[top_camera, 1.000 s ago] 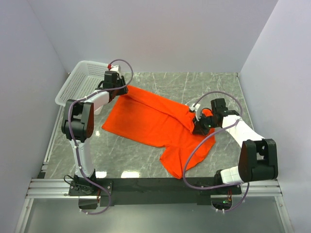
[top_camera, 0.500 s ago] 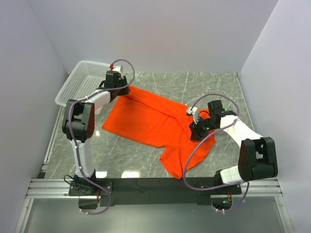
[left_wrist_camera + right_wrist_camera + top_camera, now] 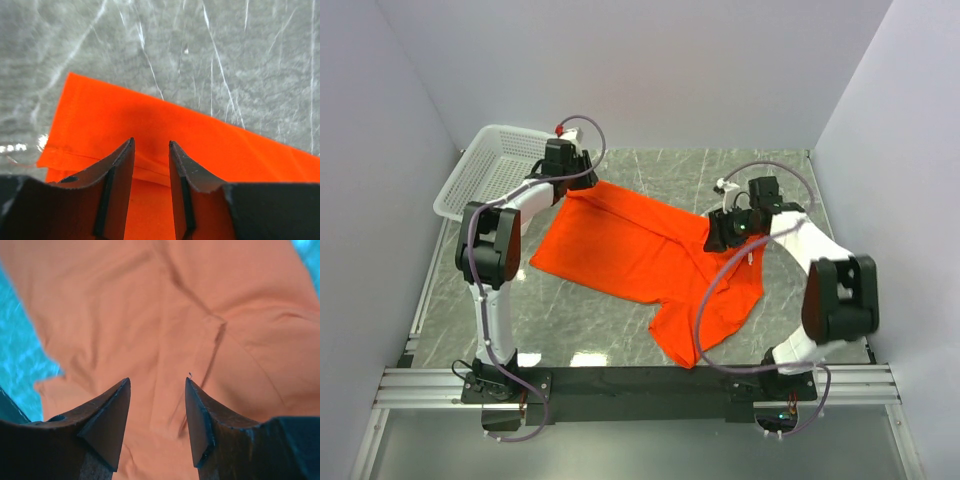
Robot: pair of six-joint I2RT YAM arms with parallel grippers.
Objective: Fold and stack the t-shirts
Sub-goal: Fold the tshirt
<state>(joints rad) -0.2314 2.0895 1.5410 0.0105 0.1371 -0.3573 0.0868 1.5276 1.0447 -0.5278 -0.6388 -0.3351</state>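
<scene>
My right hand (image 3: 156, 382) has just opened and is closing again. It is half open now and holds nothing. The bright orange-red soft cloth t-shirt (image 3: 640, 250) lies right under it, still mostly spread out. My left hand (image 3: 151, 142) stays half open over the shirt's corner, gripping nothing I can see. I think more folding is needed.
</scene>
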